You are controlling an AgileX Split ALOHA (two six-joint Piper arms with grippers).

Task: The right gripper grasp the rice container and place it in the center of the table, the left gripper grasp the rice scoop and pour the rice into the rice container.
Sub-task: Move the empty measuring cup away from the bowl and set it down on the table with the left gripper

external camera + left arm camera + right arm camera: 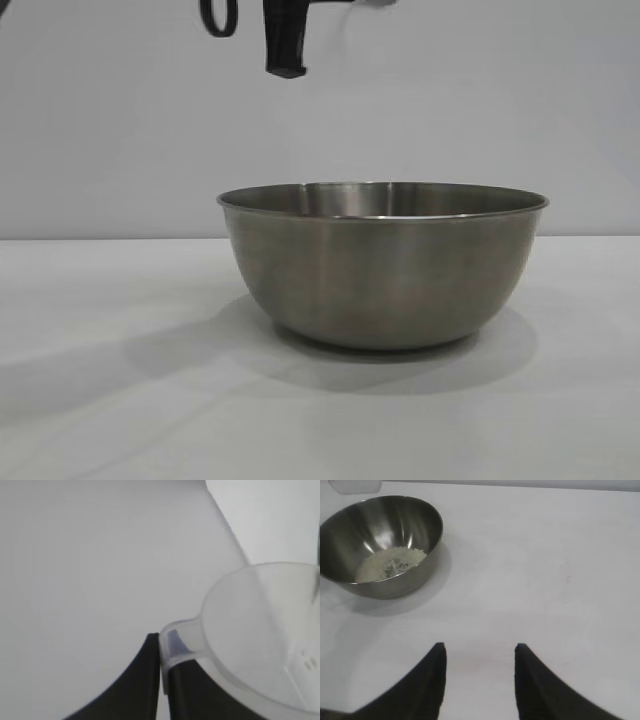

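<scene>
The rice container [383, 265], a wide steel bowl, stands on the white table [100, 380]. In the right wrist view the rice container [380, 545] holds a heap of rice [390, 564]. My left gripper [162, 650] is shut on the side handle of the clear rice scoop [260, 630], in which no rice shows. In the exterior view the left gripper [287, 68] hangs high above the bowl's left side. My right gripper [480, 652] is open and empty, low over the table, away from the bowl. The scoop's edge [355, 485] shows above the bowl.
The bare white table [545, 555] stretches around the bowl on all sides. A plain grey wall [500, 100] stands behind it.
</scene>
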